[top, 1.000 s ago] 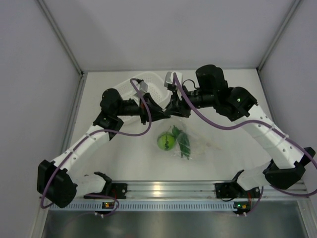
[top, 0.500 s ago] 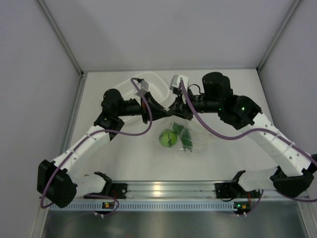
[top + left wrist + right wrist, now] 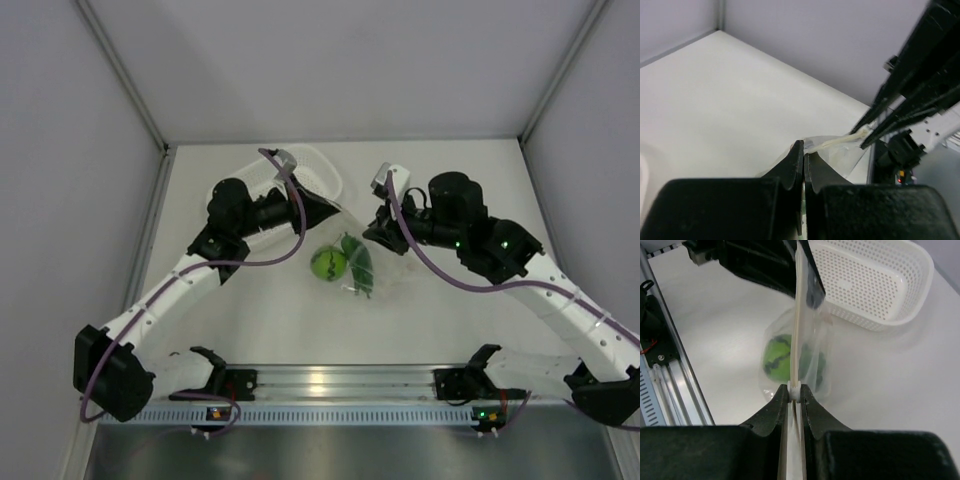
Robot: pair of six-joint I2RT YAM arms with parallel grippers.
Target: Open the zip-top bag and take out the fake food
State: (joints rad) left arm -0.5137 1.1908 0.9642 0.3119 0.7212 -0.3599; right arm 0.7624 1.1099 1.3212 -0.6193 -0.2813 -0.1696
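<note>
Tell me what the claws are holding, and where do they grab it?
Both are shut on the zip-top bag: the left claw pinches one end of its top edge, the right claw the other end. The fake food sits inside.

Top external: mounted high above the near edge of the table (image 3: 250,330), looking down and forward over the whole workspace, near edge along the bottom of the frame.

Left wrist: set low and very close behind the left gripper (image 3: 804,150), facing the right gripper (image 3: 863,137) at centre right.

Right wrist: equally close behind the right gripper, facing back toward the left gripper at top centre, with the white basket (image 3: 865,280) at upper right.

Shared by all three: the zip-top bag (image 3: 820,335) between both grippers.
</note>
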